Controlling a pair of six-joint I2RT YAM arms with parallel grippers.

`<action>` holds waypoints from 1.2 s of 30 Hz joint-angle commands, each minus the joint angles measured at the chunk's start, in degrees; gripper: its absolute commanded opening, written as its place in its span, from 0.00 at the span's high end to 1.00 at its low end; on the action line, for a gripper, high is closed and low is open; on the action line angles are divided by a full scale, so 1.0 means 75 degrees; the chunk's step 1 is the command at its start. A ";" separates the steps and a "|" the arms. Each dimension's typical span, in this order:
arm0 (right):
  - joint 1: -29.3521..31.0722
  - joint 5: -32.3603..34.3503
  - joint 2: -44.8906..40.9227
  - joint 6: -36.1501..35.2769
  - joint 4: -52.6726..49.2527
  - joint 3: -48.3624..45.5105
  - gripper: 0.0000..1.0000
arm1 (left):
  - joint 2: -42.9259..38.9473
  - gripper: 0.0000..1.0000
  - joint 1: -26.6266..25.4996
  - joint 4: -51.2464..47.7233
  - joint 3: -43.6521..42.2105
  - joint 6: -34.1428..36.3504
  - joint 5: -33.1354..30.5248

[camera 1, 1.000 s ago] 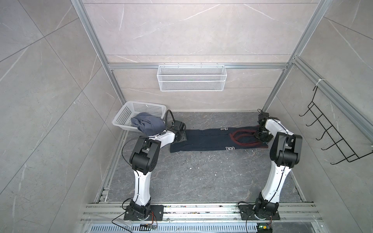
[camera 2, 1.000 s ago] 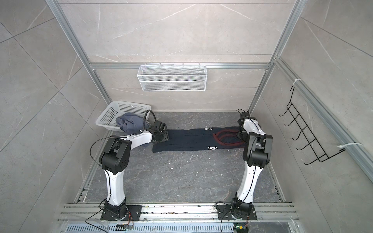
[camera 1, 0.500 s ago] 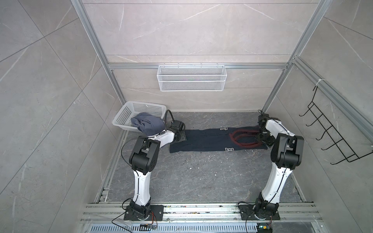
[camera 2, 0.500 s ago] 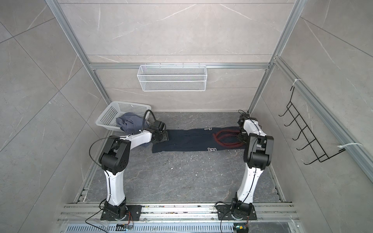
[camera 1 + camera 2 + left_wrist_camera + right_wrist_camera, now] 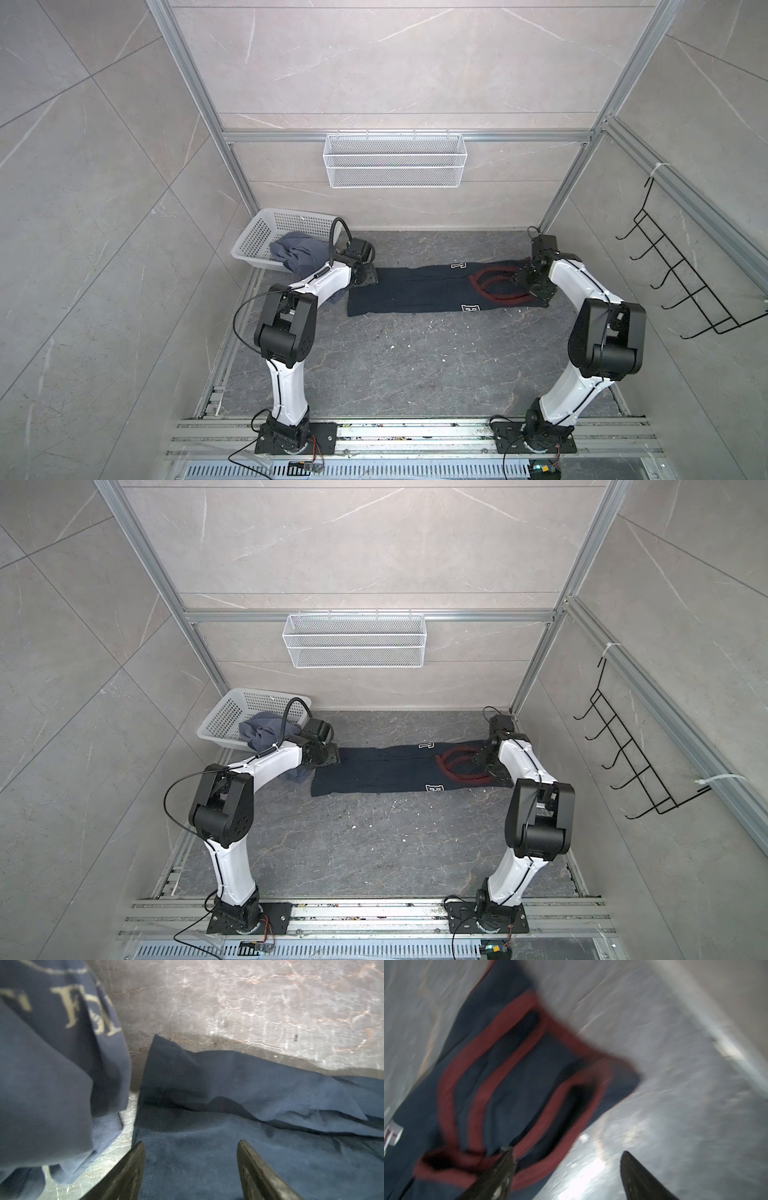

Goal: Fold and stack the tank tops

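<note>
On the grey tabletop (image 5: 395,365) the navy tank top (image 5: 415,291) is lying folded lengthwise, the right gripper (image 5: 566,1150) having just spread off its straps (image 5: 517,1059) and the left gripper (image 5: 191,1141) hovering spread over the hem (image 5: 187,1172), likely readying a crosswise fold, the slate tank top (image 5: 297,255) waiting in the basket (image 5: 286,212).
</note>
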 commanded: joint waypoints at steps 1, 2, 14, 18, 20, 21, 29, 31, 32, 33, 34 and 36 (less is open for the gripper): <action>0.0791 -0.0814 0.0208 -0.0179 0.0430 -0.0013 0.19 | 0.0073 0.28 -0.0119 -0.0039 0.0381 0.0561 0.0449; 0.0954 -0.0769 0.0413 -0.0154 0.0425 0.0051 0.19 | 0.0288 0.28 -0.0123 -0.0074 0.0523 0.0603 0.0502; 0.1370 0.0272 0.2811 -0.0190 -0.0895 0.1965 0.21 | 0.1480 0.28 -0.0234 -0.0561 0.0742 0.0577 0.0426; 0.1372 0.0703 0.3247 -0.0278 -0.1256 0.2532 0.22 | 0.1108 0.28 -0.0440 -0.0391 -0.0112 0.0303 0.0352; 0.1370 0.0884 0.3461 -0.0321 -0.1373 0.2800 0.22 | 0.0809 0.28 -0.0630 -0.0274 -0.0645 0.0119 0.0190; 0.1365 0.0949 0.3600 -0.0374 -0.1451 0.2984 0.22 | 0.0624 0.28 -0.0743 -0.0278 -0.0923 -0.0023 0.0084; 0.1892 0.1328 0.4144 -0.1291 -0.1685 0.3966 0.25 | -0.1110 0.27 -0.2508 -0.0400 -0.3306 -0.2089 -0.0915; 0.2165 0.1221 0.4303 -0.1520 -0.1761 0.4232 0.25 | -0.1539 0.27 -0.3120 -0.0245 -0.3976 -0.2781 -0.0828; 0.2290 0.1205 0.4390 -0.1579 -0.1798 0.4363 0.25 | -0.1695 0.27 -0.3415 -0.0209 -0.4202 -0.3097 -0.0778; 0.2443 0.1192 0.4512 -0.1679 -0.1859 0.4543 0.25 | -0.1832 0.27 -0.3767 -0.0203 -0.4416 -0.3380 -0.0763; 0.2616 0.1260 0.4621 -0.1790 -0.1969 0.4757 0.25 | -0.1926 0.27 -0.4122 -0.0303 -0.4528 -0.3670 -0.0808; 0.2899 0.1352 0.4837 -0.1923 -0.2170 0.5156 0.26 | -0.2073 0.27 -0.4812 -0.0527 -0.4651 -0.4217 -0.0915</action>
